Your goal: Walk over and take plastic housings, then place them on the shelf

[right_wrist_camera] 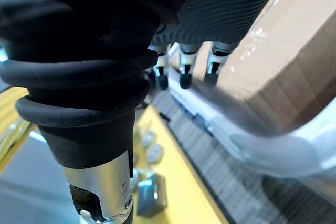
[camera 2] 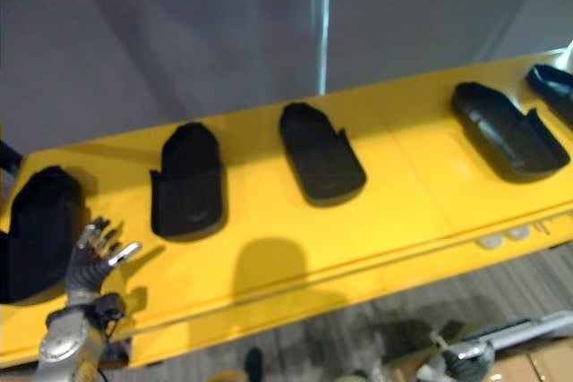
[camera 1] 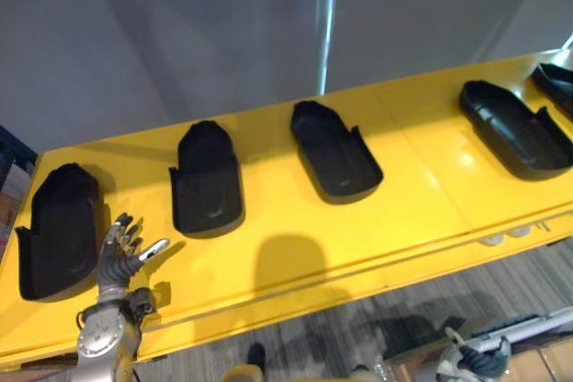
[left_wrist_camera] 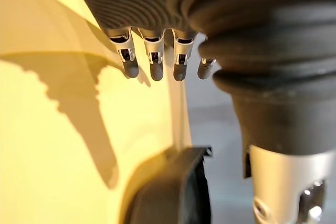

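The yellow shelf (camera 1: 430, 185) carried a row of black shells, each lying apart from its neighbours with bare yellow between them. The leftmost plastic housing (camera 1: 58, 230) lay at the shelf's left end, followed by the second housing (camera 1: 208, 181), the middle housing (camera 1: 334, 151) and the fourth housing (camera 1: 515, 129). The fifth housing (camera 1: 557, 82) sat at the shelf's right end, cut off by the frame. A strip along the shelf's front edge lay open for its whole length.

The left hand (camera 1: 121, 252) hung over the shelf's front-left part, just beside the leftmost housing. Its fingers (left_wrist_camera: 156, 61) were straight, spread and released, holding nothing. They did not touch the shelf.

The right hand (camera 1: 479, 361) was below the shelf's front edge, toward the shelf's right end, over the grey floor (camera 1: 358, 319). Its fingers (right_wrist_camera: 185, 74) hung loose and empty beside a silver bar (right_wrist_camera: 273, 145) and a cardboard box (right_wrist_camera: 294, 51). Contact with the bar was hard to make out.
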Controlling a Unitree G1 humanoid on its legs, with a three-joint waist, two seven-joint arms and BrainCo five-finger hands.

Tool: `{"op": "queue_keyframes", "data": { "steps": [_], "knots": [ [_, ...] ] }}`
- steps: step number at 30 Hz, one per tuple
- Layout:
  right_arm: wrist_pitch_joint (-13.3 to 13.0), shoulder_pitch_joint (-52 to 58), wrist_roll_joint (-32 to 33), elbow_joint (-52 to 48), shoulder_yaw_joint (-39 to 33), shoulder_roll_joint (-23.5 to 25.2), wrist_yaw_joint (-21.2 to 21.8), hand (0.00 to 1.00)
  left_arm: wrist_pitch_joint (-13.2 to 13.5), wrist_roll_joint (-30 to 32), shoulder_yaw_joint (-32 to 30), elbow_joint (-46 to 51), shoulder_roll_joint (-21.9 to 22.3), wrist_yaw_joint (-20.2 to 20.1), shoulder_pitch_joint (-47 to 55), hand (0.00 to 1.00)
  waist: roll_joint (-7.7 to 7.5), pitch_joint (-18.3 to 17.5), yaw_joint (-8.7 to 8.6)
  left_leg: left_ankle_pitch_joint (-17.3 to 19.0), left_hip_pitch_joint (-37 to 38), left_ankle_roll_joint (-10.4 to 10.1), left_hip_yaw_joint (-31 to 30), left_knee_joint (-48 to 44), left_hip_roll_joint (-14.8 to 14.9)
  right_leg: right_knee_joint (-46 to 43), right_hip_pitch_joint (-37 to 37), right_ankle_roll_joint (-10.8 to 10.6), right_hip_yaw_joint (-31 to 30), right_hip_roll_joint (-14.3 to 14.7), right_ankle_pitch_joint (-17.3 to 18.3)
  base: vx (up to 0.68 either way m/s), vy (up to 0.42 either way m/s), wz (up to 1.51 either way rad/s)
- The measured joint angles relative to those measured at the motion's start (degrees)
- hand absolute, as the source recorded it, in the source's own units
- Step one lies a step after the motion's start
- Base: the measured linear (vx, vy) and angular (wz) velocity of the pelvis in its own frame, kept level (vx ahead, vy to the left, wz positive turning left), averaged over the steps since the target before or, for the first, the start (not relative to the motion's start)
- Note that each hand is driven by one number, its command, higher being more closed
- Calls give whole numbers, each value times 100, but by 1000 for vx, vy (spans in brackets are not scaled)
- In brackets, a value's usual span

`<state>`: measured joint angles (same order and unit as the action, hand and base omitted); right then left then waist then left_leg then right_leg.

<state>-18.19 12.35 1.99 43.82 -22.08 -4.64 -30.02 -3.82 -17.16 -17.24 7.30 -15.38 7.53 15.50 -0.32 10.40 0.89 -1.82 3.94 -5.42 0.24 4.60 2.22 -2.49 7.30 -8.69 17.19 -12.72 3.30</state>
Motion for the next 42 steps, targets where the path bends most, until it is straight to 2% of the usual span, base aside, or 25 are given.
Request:
{"op": "queue_keyframes", "data": {
  "steps": [6, 14, 24, 37, 42],
  "knots": [
    [5, -22, 0, 0, 14, 1, 0, 0, 1, 160, -7, -196, 4, 587, -92, 0, -38, -22, 0, -1, 7, 0, 0, 0, -2, 12, 11, -4, 0, -1, -13, 0, 0, 0],
    [73, -25, 1, 0, 48, 1, 0, 0, 9, 247, -10, -322, 40, 996, -152, 0, -53, -24, -5, -1, 19, 1, -8, 1, -8, 56, 60, -18, 11, 0, -28, 0, 0, 0],
    [77, -30, 1, 0, 141, 1, 2, 0, 32, 252, -82, -371, 239, 1255, -224, 0, -91, -29, -7, -1, 16, 1, -7, 1, -18, 111, 73, -24, 12, -3, -61, 0, 0, 0],
    [100, -30, 2, 0, 142, 0, 5, 0, 21, 271, -96, -406, 240, 1488, -254, 0, -112, -17, -15, -1, 16, 1, -6, 2, -17, 111, 74, -24, 12, -3, -61, 0, 0, 0],
    [99, -31, 2, 0, 144, 0, 5, 0, 5, 465, -200, -447, 255, 1599, -254, 0, -137, -4, -26, -1, 16, 1, -5, 1, -17, 111, 77, -25, 11, -3, -61, 0, 0, 0]
  ]
}}
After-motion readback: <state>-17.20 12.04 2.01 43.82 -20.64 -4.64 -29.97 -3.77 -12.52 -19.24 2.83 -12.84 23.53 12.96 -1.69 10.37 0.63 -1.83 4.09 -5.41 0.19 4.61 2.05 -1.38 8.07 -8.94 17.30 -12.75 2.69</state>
